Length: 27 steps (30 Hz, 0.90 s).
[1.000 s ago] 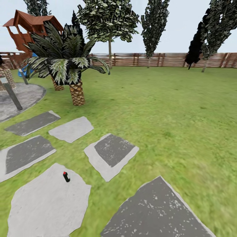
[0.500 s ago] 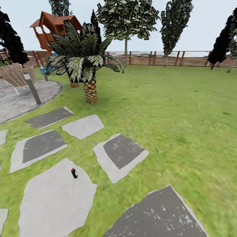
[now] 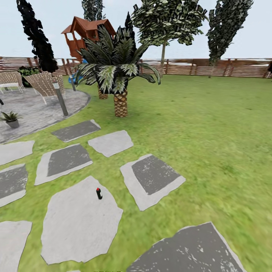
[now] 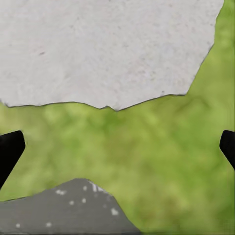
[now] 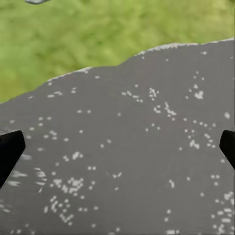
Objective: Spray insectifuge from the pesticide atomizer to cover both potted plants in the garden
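Looking out over the garden lawn (image 3: pixel 211 124). Seeing the pesticide atomizer (image 3: pixel 99 193), small and dark with a red top, standing up near the far edge of a pale stepping slab (image 3: pixel 75 230). Seeing one potted plant (image 3: pixel 11 118) sitting far off on the round stone patio (image 3: pixel 37 109), close to its near edge. Passing a palm (image 3: pixel 120 75) growing in the grass before the wooden fence (image 3: pixel 226 68).

Holding the left gripper (image 4: pixel 117 147) spread wide over grass, pinching nothing. Holding the right gripper (image 5: pixel 117 152) spread wide too, over a dark speckled slab (image 5: pixel 137 161).
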{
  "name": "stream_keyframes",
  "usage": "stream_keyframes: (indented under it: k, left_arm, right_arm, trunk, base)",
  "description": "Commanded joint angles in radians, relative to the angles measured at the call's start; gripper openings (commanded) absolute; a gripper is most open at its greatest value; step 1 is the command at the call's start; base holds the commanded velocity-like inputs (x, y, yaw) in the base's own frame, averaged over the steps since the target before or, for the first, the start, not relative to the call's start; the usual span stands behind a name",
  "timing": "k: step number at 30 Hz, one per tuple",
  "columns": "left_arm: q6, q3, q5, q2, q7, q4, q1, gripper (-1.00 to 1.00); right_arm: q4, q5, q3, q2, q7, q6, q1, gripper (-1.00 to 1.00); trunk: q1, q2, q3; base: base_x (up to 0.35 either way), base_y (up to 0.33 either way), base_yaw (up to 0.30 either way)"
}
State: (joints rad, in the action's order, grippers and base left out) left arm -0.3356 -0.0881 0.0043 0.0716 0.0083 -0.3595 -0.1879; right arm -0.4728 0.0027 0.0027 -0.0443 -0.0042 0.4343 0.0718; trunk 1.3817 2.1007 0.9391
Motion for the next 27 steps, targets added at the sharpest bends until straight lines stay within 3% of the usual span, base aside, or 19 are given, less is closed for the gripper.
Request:
stream_keyframes:
  k: [1,11,20,27]
  left_arm:
    - [-0.003,-0.001,0.0,0.0,0.001,0.001,-0.001,1.0]
    - [-0.003,-0.001,0.001,0.0,0.001,0.001,-0.001,1.0]
    - [-0.003,-0.002,0.002,0.001,0.001,0.001,-0.001,1.0]
    - [-0.003,-0.002,0.002,0.001,0.001,0.001,-0.001,1.0]
  right_arm:
    - [0.0,0.0,0.0,0.0,0.0,0.003,0.0,1.0]
    - [0.0,0.0,0.0,0.0,0.0,0.003,0.0,1.0]
    - [0.0,0.0,0.0,0.0,0.0,0.003,0.0,1.0]
    - [0.0,0.0,0.0,0.0,0.0,0.003,0.0,1.0]
  trunk:
    - [0.0,0.0,0.001]
    - [0.0,0.0,0.001]
    - [0.0,0.0,0.001]
    - [0.0,0.0,0.001]
  base:
    - [0.0,0.0,0.279]
    - [0.017,0.0,0.279]
    - [0.303,0.0,0.267]
    - [0.339,0.0,0.056]
